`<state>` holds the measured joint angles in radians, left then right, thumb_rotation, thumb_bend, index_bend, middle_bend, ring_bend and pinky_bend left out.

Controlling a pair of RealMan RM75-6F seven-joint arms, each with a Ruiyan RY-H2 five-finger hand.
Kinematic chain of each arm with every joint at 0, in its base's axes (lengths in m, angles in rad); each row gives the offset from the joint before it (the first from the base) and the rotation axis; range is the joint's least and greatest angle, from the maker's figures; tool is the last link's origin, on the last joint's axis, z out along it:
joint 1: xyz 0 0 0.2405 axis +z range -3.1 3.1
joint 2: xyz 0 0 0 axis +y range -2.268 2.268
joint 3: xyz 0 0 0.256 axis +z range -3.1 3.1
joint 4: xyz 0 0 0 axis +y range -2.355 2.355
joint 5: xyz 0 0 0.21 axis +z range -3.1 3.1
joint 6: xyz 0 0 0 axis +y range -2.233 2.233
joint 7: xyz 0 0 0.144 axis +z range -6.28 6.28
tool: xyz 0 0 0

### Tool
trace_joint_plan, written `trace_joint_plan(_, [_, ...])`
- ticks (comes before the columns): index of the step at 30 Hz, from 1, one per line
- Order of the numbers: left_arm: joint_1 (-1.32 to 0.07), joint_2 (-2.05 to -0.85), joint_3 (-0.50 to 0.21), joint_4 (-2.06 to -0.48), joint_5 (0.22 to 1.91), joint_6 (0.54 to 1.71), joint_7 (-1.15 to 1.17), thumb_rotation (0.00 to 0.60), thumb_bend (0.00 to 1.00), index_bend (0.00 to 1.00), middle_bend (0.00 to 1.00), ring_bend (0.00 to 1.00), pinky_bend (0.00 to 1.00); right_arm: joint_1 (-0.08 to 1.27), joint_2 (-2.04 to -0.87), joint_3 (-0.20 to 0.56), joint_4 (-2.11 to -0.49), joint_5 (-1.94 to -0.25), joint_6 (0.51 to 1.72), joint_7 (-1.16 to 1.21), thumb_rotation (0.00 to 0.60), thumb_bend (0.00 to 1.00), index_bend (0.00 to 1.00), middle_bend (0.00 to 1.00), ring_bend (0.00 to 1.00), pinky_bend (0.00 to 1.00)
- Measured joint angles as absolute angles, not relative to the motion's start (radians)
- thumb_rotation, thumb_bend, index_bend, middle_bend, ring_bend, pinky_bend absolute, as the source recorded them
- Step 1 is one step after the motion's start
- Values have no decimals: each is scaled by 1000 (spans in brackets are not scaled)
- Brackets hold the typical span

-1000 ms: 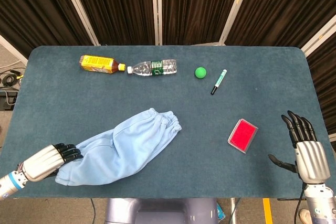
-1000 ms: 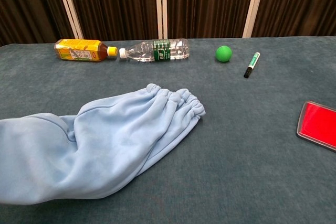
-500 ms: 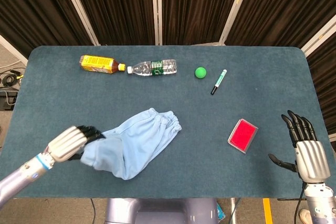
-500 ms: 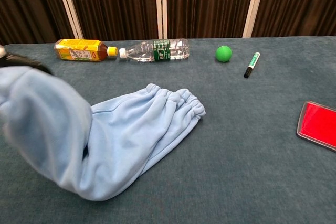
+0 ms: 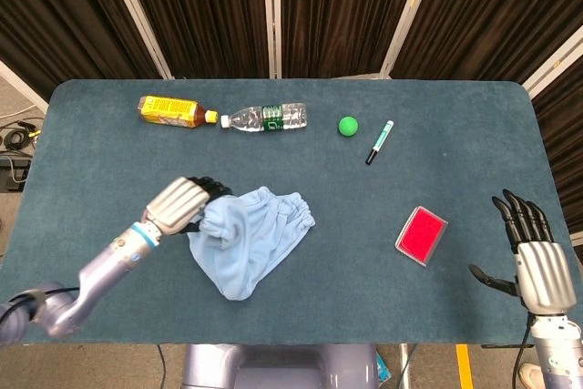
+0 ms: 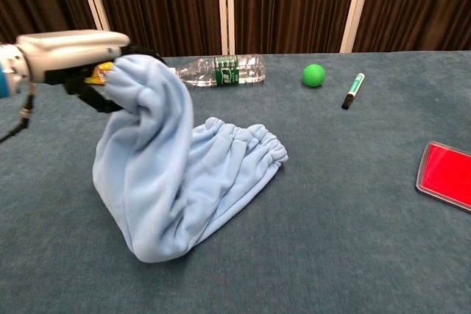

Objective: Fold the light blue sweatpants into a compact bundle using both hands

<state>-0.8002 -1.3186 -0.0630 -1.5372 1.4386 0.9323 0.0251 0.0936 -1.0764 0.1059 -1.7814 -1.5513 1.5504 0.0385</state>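
Observation:
The light blue sweatpants (image 5: 253, 241) lie near the table's front centre, with the gathered waistband (image 5: 290, 208) flat on the cloth. My left hand (image 5: 182, 204) grips one end of the fabric and holds it lifted above the rest. In the chest view the left hand (image 6: 73, 53) is at the upper left, and the sweatpants (image 6: 184, 182) arch down from it to the table. My right hand (image 5: 531, 257) stays at the front right corner, fingers spread, holding nothing, far from the cloth.
At the back of the table (image 5: 109, 161) lie a yellow-labelled bottle (image 5: 170, 110), a clear water bottle (image 5: 267, 117), a green ball (image 5: 348, 126) and a marker (image 5: 380, 141). A red flat case (image 5: 422, 235) sits right of the sweatpants.
My left hand has carried the gripped end of the sweatpants up and rightward, from the front left edge over toward the waistband, doubling the cloth. The right hand has barely moved.

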Motion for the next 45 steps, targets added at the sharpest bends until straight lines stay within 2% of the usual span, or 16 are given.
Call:
trace_joint_plan(3, [-824, -1369, -79, -1507, 1417, 899, 49, 600, 700, 700, 521, 499, 402, 95, -1076, 108, -1781, -1546, 1548, 39, 600, 0, 36, 0, 0, 0])
trace_joint_plan(6, [-849, -1424, -94, -1469, 1376, 856, 81, 600, 697, 626, 467, 449, 349, 96, -1076, 114, -1781, -1536, 1547, 42, 600, 0, 36, 0, 0, 0])
trace_joint_plan(7, [-857, -1441, -99, -1458, 1361, 845, 92, 600, 692, 567, 427, 412, 324, 97, -1076, 116, -1780, -1532, 1546, 43, 600, 0, 36, 0, 0, 0])
trace_joint_plan(9, [-874, -1482, -112, -1429, 1327, 821, 116, 600, 633, 364, 309, 311, 267, 99, -1075, 120, -1778, -1522, 1541, 46, 600, 0, 37, 0, 0, 0])
trace_joint_plan(11, [-888, -1516, -122, -1401, 1304, 807, 133, 600, 500, 73, 93, 121, 159, 101, -1075, 123, -1775, -1515, 1537, 47, 600, 0, 37, 0, 0, 0])
trace_joint_plan(13, [-902, -1550, -132, -1369, 1289, 794, 144, 600, 422, 0, 4, 18, 69, 103, -1075, 125, -1771, -1505, 1529, 49, 600, 0, 38, 0, 0, 0])
trace_joint_plan(16, [-916, -1591, -141, -1329, 1279, 784, 148, 600, 357, 0, 0, 0, 2, 106, -1075, 126, -1766, -1499, 1521, 53, 600, 0, 38, 0, 0, 0])
trace_joint_plan(21, [-918, -1630, -158, -1302, 1297, 824, 111, 600, 302, 0, 0, 0, 0, 106, -1073, 127, -1766, -1499, 1522, 56, 600, 0, 38, 0, 0, 0])
trace_joint_plan(30, [-895, -1610, -176, -1335, 1454, 1013, -47, 600, 318, 0, 0, 0, 0, 104, -1072, 122, -1768, -1516, 1528, 59, 600, 0, 48, 0, 0, 0])
trace_joint_plan(33, [-882, -1560, -178, -1383, 1481, 1039, -82, 600, 369, 2, 0, 0, 14, 103, -1072, 119, -1771, -1521, 1530, 59, 600, 0, 51, 0, 0, 0])
trace_joint_plan(36, [-865, -1498, -170, -1435, 1493, 1048, -102, 600, 460, 34, 1, 15, 89, 101, -1070, 119, -1776, -1525, 1535, 60, 600, 0, 55, 0, 0, 0])
trace_joint_plan(40, [-837, -1420, -122, -1479, 1514, 1041, -112, 600, 596, 193, 85, 124, 199, 101, -1068, 117, -1779, -1527, 1534, 61, 600, 0, 57, 0, 0, 0])
trace_joint_plan(43, [-821, -1410, -82, -1485, 1537, 1034, -128, 600, 647, 290, 172, 200, 259, 101, -1067, 117, -1781, -1529, 1535, 60, 600, 0, 59, 0, 0, 0])
trace_joint_plan(45, [-811, -1418, -52, -1475, 1559, 1032, -142, 600, 658, 316, 195, 221, 275, 100, -1066, 118, -1783, -1527, 1537, 59, 600, 0, 61, 0, 0, 0])
